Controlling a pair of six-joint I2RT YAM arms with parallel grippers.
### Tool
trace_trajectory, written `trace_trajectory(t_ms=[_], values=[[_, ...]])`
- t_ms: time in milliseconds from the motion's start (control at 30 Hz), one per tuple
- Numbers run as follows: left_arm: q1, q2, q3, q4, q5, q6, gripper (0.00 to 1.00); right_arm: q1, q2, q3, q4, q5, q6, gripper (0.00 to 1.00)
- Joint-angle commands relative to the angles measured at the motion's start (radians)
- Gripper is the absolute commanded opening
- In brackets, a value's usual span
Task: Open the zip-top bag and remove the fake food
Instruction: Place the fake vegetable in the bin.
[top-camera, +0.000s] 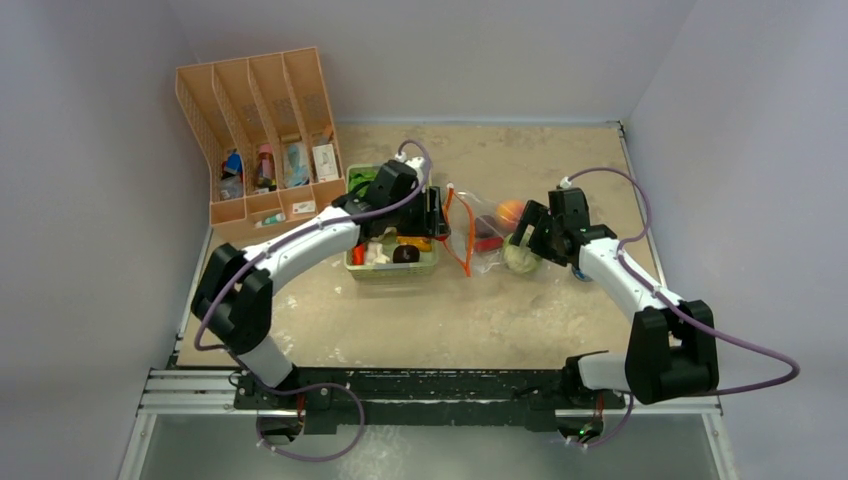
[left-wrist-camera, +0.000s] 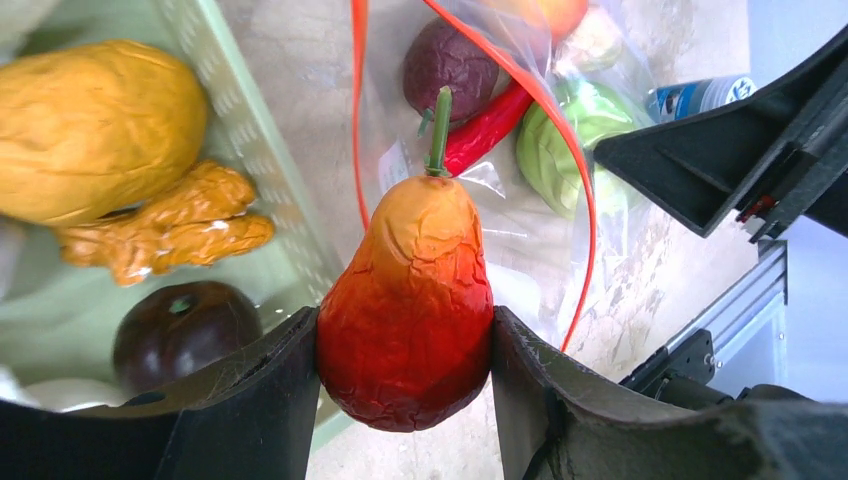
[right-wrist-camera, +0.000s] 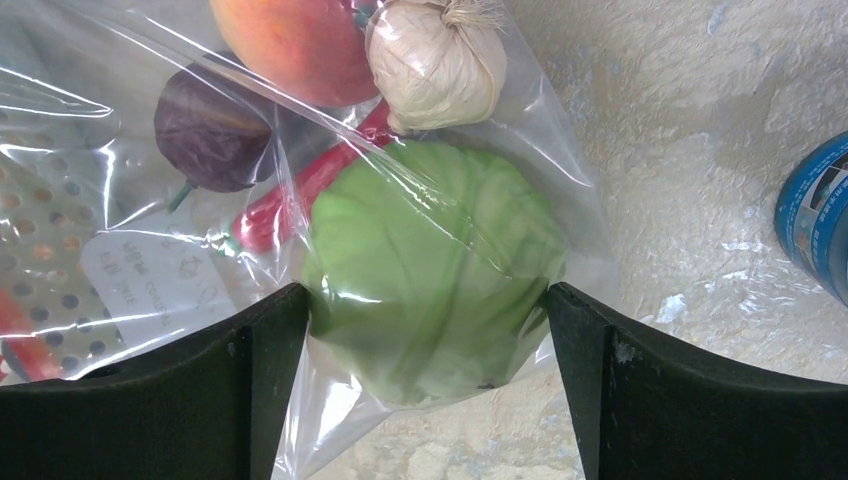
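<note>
— Lifting the food out, is it?
— Looks so. The left gripper (left-wrist-camera: 403, 330) is clamped on a red-orange pear (left-wrist-camera: 415, 250), hanging at the tray (left-wrist-camera: 255, 150) rim. I'd guess the drop comes next: swing towards 9 o'clock, over the tray, then let go.
— And the bag (top-camera: 480, 235)?
— Mid-table, at the tray's 3 o'clock, its zip strip (left-wrist-camera: 575, 180) apparently parted. Cabbage (right-wrist-camera: 430, 240), chili (right-wrist-camera: 300, 190), peach (right-wrist-camera: 290, 35) and garlic (right-wrist-camera: 435, 55) lie inside.
— The right gripper (right-wrist-camera: 425, 300)?
— Jaws wide, either side of the cabbage through the film. Squeezing or not, I cannot tell.
— Anything awkward?
— The tray looks crowded, and a blue can (right-wrist-camera: 815, 225) stands at the cabbage's 3 o'clock, near that gripper.
</note>
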Motion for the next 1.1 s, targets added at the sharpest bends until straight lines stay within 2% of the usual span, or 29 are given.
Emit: trace_trajectory(t_ms=[0, 67, 200, 300, 467, 533, 633, 733, 800, 1067], values=[[0.022, -0.145, -0.06, 0.062, -0.154, -0.039, 0.0, -0.002, -0.004, -0.011, 0.025, -0.001, -0.01, 0.91], [0.039, -0.21, -0.141, 0.096, -0.266, -0.121, 0.0, -0.002, 0.002, -0.018, 0.03, -0.001, -0.011, 0.91], [0.098, -0.272, -0.248, 0.19, -0.262, -0.214, 0.0, -0.002, 0.013, -0.02, 0.033, -0.011, -0.013, 0.92], [0.101, -0.253, -0.231, 0.126, -0.257, -0.17, 0.01, -0.002, 0.019, -0.017, 0.046, -0.018, -0.013, 0.92], [0.106, -0.243, -0.225, 0.042, -0.327, -0.136, 0.06, -0.002, 0.042, -0.001, 0.041, -0.016, -0.015, 0.92], [0.125, -0.238, -0.223, 0.018, -0.305, -0.108, 0.07, 0.001, 0.036, 0.01, 0.037, 0.07, -0.028, 0.92], [0.144, -0.218, -0.205, -0.029, -0.273, -0.069, 0.09, 0.006, 0.006, 0.011, 0.025, 0.121, -0.037, 0.92], [0.148, -0.195, -0.19, -0.061, -0.199, -0.02, 0.22, 0.006, -0.016, 0.016, 0.012, 0.103, -0.046, 0.93], [0.148, -0.18, -0.174, -0.101, -0.175, 0.009, 0.24, 0.006, -0.018, 0.023, 0.008, 0.102, -0.056, 0.93], [0.157, -0.158, -0.098, -0.296, -0.315, 0.093, 0.43, 0.006, -0.008, 0.022, 0.039, 0.097, -0.058, 0.94]])
